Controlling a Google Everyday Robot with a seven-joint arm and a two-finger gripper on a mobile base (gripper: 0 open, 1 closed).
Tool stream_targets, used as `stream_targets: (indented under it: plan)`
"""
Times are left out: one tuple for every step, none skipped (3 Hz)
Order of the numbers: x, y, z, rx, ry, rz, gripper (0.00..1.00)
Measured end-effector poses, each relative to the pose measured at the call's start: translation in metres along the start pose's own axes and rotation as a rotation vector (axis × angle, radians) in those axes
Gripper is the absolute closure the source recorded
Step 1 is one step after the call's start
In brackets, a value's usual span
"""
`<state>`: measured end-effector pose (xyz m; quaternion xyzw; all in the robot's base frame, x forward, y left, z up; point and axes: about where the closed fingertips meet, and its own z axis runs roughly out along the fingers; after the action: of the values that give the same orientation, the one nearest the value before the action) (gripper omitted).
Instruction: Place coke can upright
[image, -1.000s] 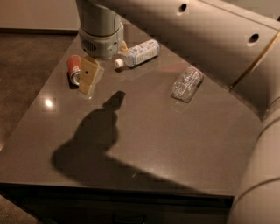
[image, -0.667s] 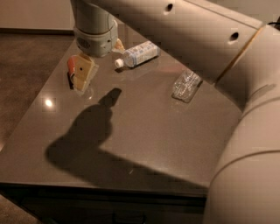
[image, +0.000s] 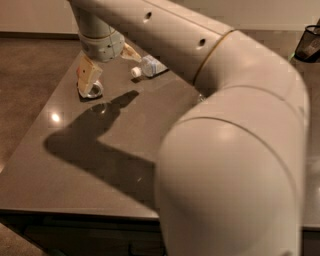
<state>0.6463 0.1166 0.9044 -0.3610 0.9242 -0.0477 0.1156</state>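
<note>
Approach step, by the look of it: gripper (image: 109, 64) down at the table's far left corner, nothing grasped yet. Spread wide, with one tan finger (image: 88, 75) low over the can (image: 94, 90) and the other up near the bottle (image: 152, 65). Holding nothing; cannot tell whether the low finger touches the can or only hangs in front of it.

Of the can, only a round silver end showing below that finger, facing this way, so probably lying on its side on the table (image: 50, 175), near the left edge. Red body hidden behind the finger.

Next, likely: shift to bring the can between both fingers, close across its body, lift, turn it on end, set it down flat. Calls for care with a round can, apt to roll toward the edge if nudged.

Further out, the bottle on its side, white cap (image: 135, 72) toward the can, apart from it. Nearer, the arm (image: 225, 150) filling the right of the view, shadow across the tabletop.
</note>
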Motion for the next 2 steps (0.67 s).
stream_targets:
  plan:
    - [-0.023, -0.007, 0.022, 0.001, 0.032, 0.17, 0.0]
    - [-0.047, -0.001, 0.043, -0.018, 0.044, 0.265, 0.0]
